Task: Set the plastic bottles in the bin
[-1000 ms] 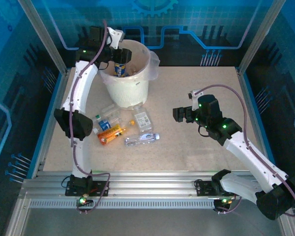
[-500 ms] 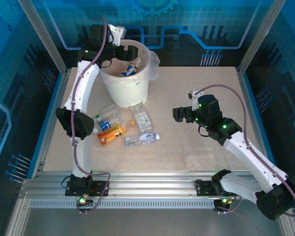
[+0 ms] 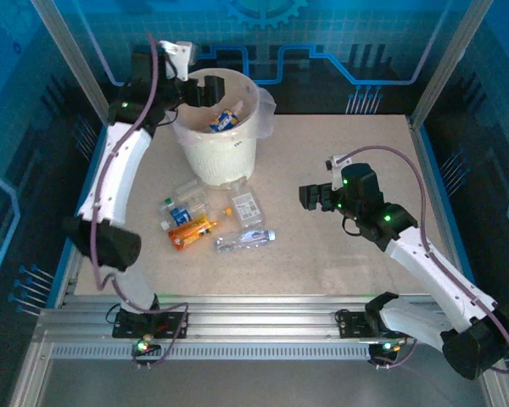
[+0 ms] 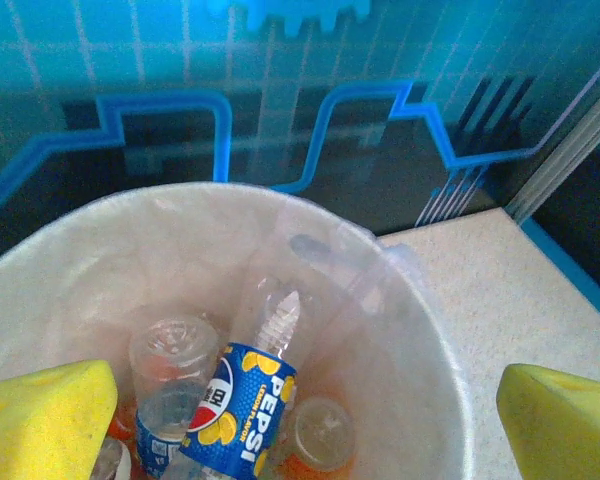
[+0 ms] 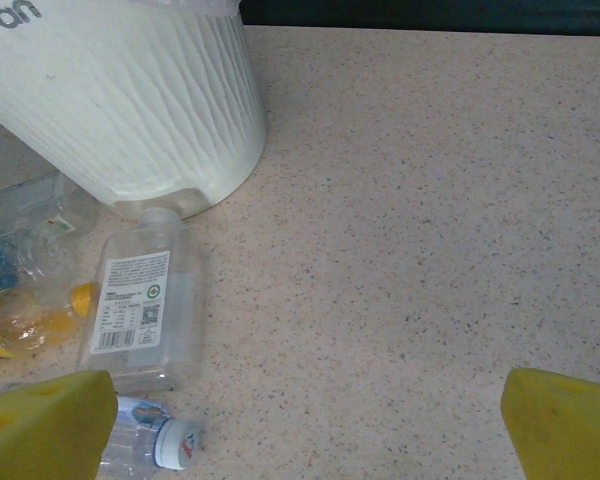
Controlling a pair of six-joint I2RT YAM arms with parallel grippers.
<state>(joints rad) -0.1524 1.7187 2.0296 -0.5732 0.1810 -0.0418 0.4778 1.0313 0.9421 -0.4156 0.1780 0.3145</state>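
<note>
The left gripper hangs at the upper left of the top view, over the left rim of the bin, its jaws spread wide and holding nothing. Inside the bin a Pepsi bottle leans among other bottles. The right gripper, right of centre, is also spread wide and empty. Below the bin on the table lie an orange bottle, a flat clear bottle and a blue-capped bottle.

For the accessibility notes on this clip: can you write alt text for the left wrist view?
The left tool hangs open and empty over the lined white bin, looking down at a blue Pepsi-labelled bottle leaning among other clear bottles inside. Speckled table shows at right.
</note>
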